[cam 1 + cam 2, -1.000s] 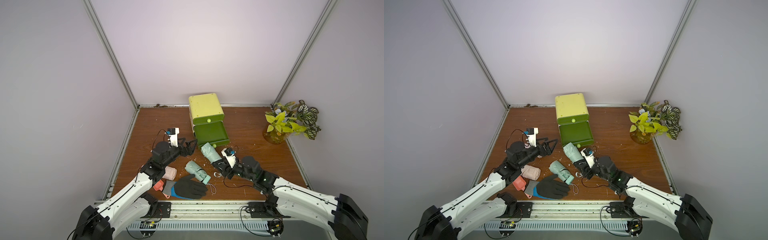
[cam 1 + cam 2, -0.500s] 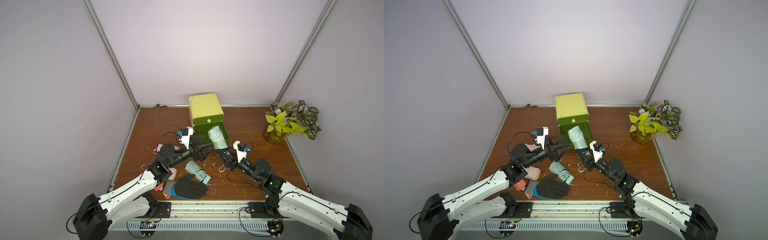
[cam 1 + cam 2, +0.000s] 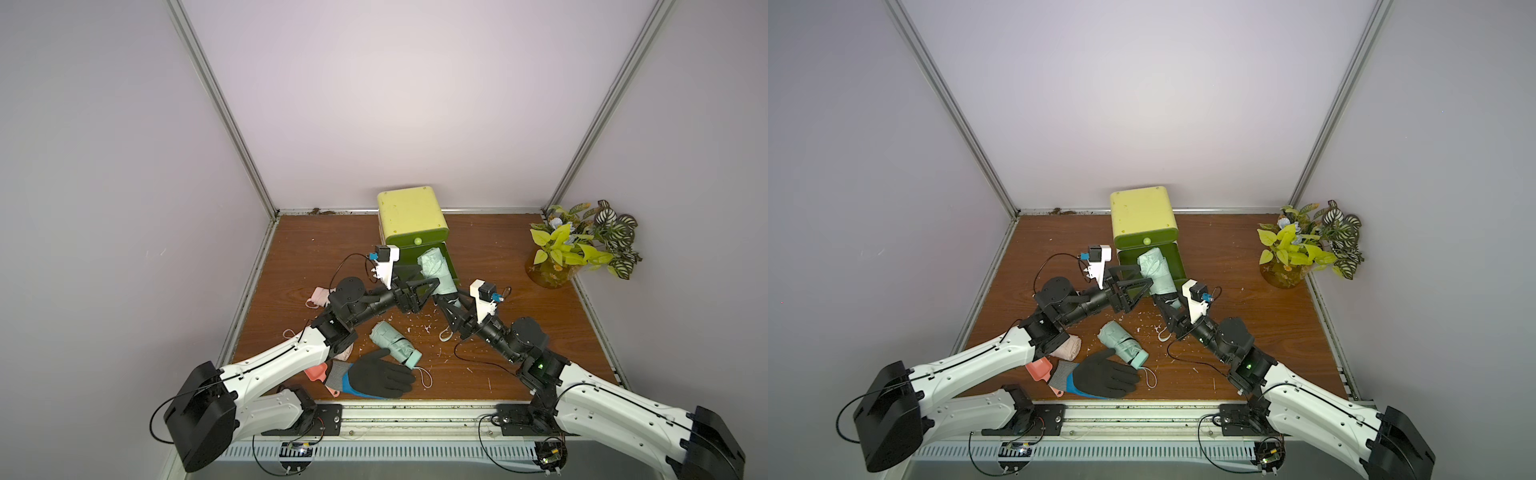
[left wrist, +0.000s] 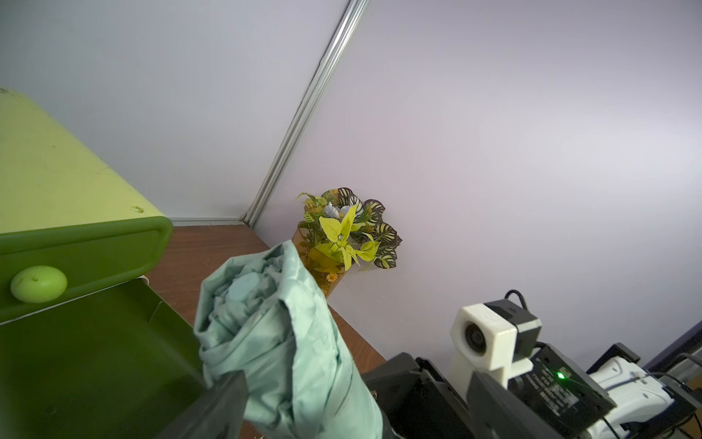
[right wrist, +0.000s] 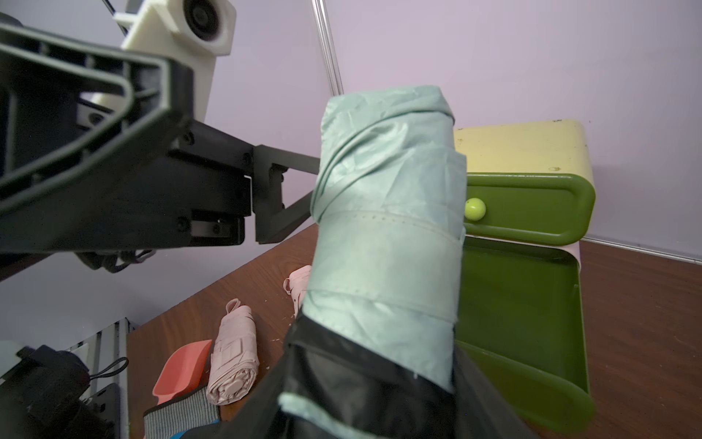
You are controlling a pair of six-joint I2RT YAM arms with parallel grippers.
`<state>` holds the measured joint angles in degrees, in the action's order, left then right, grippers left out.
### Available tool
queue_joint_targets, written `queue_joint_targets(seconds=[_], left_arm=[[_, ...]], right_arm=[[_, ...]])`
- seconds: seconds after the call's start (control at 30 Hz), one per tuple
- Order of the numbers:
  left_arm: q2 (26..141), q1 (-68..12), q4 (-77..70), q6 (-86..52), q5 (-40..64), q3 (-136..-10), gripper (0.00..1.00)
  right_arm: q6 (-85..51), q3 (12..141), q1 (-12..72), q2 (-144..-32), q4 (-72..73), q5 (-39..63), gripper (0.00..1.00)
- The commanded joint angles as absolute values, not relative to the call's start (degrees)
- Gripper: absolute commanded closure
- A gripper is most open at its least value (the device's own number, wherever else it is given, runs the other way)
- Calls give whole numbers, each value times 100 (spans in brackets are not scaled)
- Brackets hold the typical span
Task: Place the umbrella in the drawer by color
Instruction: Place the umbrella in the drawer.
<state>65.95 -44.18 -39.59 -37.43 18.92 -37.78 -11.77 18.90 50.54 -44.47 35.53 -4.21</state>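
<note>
The mint-green folded fabric umbrella (image 3: 433, 270) is off the table and slanted, its wrapped top end over the front part of the pulled-out dark green plastic drawer (image 3: 451, 266), not lying in it. The right gripper (image 3: 451, 303) has its black fingers (image 5: 342, 380) clamped round the umbrella's lower end. The left gripper (image 3: 424, 289) comes in from the other side with jaws spread wide and holds nothing; its fingertips reach the umbrella's upper half, but whether they touch it cannot be made out. The drawer is the bottom one of a pale yellow-green boxy cabinet (image 3: 411, 212), whose upper drawer carries a round light green knob (image 3: 417, 240). On the brown wooden tabletop (image 3: 519, 324) nearer the robot lie a second mint-green folded umbrella (image 3: 390, 345), a black work glove (image 3: 380, 378) just beside it, a coral plastic scoop (image 3: 315, 371), a pale pink folded umbrella (image 5: 233, 357) and a second pink umbrella (image 5: 300, 285). A leafy potted plant (image 3: 582, 249) stands in the far right corner
</note>
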Motion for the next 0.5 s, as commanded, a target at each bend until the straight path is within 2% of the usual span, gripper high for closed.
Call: queue_joint_targets(seconds=[0.0,0.33,0.47], left_arm=[[6705,-4451,-3603,-3693,1580,-3976,7],[6739,-4452,-3123,-3669,973,-4103,7],[6792,-4451,-3624,-3815,1330,-4046,8]], right_arm=[[-1061,2000,5115,-4216,4692,-3,50],[-1000,1814,5115,-3923,4799,-35,50],[-993,1792,5115,-3964,4818,-4,49]])
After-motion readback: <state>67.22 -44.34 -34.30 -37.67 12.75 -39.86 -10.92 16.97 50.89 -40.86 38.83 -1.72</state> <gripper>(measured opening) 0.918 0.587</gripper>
